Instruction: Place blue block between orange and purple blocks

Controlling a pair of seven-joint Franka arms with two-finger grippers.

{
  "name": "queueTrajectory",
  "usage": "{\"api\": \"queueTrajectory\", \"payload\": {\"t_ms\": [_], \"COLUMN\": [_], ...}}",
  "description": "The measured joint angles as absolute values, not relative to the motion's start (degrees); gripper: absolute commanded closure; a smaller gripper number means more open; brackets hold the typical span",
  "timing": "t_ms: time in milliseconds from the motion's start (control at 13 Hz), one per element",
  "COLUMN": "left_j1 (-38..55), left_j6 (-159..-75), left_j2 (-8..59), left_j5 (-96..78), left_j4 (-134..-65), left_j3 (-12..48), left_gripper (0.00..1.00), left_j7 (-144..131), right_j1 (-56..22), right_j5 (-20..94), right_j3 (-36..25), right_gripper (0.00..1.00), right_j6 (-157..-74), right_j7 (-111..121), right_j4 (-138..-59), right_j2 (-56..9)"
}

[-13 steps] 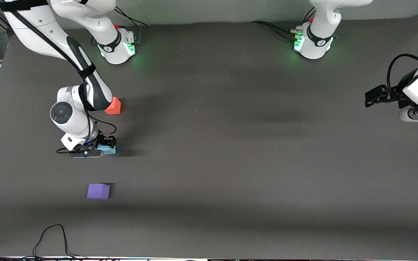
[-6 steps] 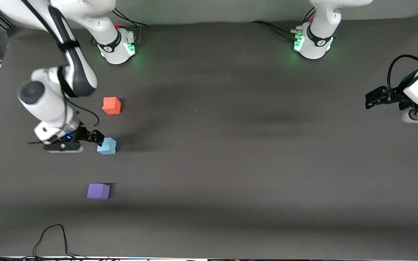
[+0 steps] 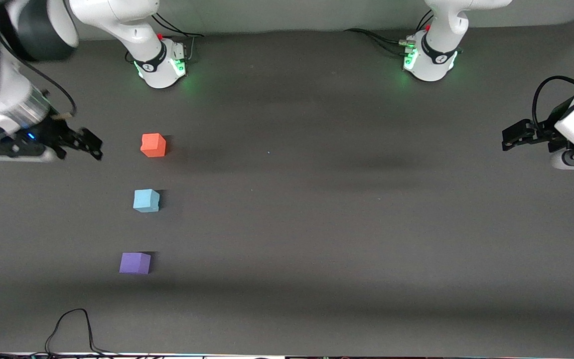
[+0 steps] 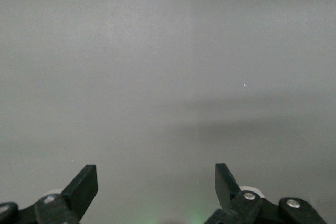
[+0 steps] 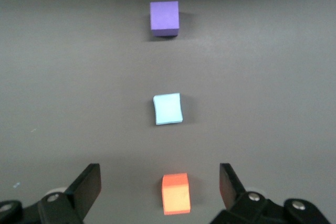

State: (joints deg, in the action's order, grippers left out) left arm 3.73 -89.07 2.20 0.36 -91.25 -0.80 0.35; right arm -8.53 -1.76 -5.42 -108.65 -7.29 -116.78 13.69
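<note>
The dark counter (image 3: pixel 317 224) carried three small cubes in a loose line toward the right arm's end. The right gripper (image 3: pixel 85 144) hung in the air over bare counter near the orange block (image 3: pixel 153 145), its fingers spread and holding nothing. The left gripper (image 3: pixel 516 134) waited over its own end of the counter, fingers likewise spread apart in its wrist view.

The blue block (image 3: pixel 146 200) sat free on the counter between the orange block and the purple block (image 3: pixel 134 263), well apart from both, so the placement looked done. It appeared light, stiff and matte, probably not slippery; a pinch across two opposite flat faces would suit it.
</note>
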Motion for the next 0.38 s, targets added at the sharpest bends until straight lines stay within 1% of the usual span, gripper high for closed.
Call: {"api": "queueTrajectory", "payload": {"t_ms": [154, 385], "left_j1": [3.73, 3.73], "left_j6": [-89.12, -89.12], "left_j2": [2.20, 2.20], "left_j5": [0.36, 0.36], "left_j4": [-91.25, -91.30], "left_j3": [-0.80, -0.80], "left_gripper": [0.00, 0.00], "left_j7": [0.35, 0.35], "right_j1": [-8.54, -8.39], "right_j5": [-1.17, -0.97], "right_j3": [-5.42, -5.17], "right_gripper": [0.00, 0.00], "right_j6": [-104.28, -100.09], "right_j7": [-5.48, -5.26], "right_j4": [-112.82, -109.39], "right_j2": [14.46, 15.30]}}
